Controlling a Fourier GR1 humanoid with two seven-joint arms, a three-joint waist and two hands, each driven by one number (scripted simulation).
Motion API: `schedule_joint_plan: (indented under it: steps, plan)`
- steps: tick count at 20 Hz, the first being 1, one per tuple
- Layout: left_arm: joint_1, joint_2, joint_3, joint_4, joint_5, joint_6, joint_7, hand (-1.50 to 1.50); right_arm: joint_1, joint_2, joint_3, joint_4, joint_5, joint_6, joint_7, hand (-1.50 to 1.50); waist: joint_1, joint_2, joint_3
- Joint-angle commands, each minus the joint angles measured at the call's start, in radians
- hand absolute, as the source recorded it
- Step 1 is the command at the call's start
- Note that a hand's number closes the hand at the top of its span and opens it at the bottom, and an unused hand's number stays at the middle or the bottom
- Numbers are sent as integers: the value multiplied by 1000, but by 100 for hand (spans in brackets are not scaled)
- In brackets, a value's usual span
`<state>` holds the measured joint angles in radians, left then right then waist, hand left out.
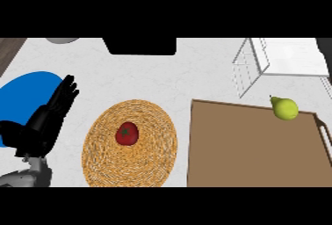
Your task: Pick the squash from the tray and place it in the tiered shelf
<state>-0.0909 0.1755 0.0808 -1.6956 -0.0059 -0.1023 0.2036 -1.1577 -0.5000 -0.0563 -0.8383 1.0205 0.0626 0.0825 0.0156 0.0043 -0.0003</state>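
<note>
A yellow-green, pear-shaped squash (pixel 284 108) lies at the far right corner of the brown tray (pixel 246 149). The white wire tiered shelf (pixel 259 66) stands just behind the tray at the upper right. My left hand (pixel 45 121) shows at the left with its fingers straight and pointing away from me, over the edge of a blue plate; it holds nothing and is far from the squash. My right hand does not show in this view.
A woven round mat (pixel 130 143) with a red tomato (pixel 127 133) on it lies left of the tray. A blue plate (pixel 23 94) sits at the far left. A black object (pixel 141 46) and a grey object (pixel 63 40) are at the back.
</note>
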Motion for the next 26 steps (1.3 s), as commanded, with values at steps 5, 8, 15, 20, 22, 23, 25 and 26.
schedule_joint_plan:
  steps: [5, 8, 15, 20, 22, 23, 25, 26]
  plan:
    - [74, -29, -11, -55, -15, 14, -16, 0, 31, -11, -24, 82, 4, 20, -34, 150, -2, -3, 0]
    - [-23, 17, 37, 7, 22, -14, 20, 0, 30, -65, -66, 100, 11, -1, 16, 150, -7, -2, 0]
    - [17, 11, 16, 12, 4, -28, -29, 0, 95, -201, 54, 169, 266, -81, 166, 150, -7, 5, -5]
    - [-5, 4, 26, 13, 6, -11, -6, 0, 79, -220, 120, 170, 296, 116, 88, -150, -12, -5, 0]
    - [59, -19, 4, 17, -20, -8, -64, 0, 70, -226, 20, 163, 262, 32, 237, -150, -10, -4, 0]
    - [22, 11, 43, 3, 22, -27, -26, 0, 33, -183, 46, 124, 286, 78, 290, -150, -8, -6, 0]
    - [0, 13, 34, -4, 21, -27, 18, 0, 13, -163, 10, 128, 262, 28, 293, -150, -5, -4, 0]
    - [32, 8, 26, -34, 15, -24, 17, 0, -14, -198, -18, 112, 233, 25, 255, -150, -3, -5, 0]
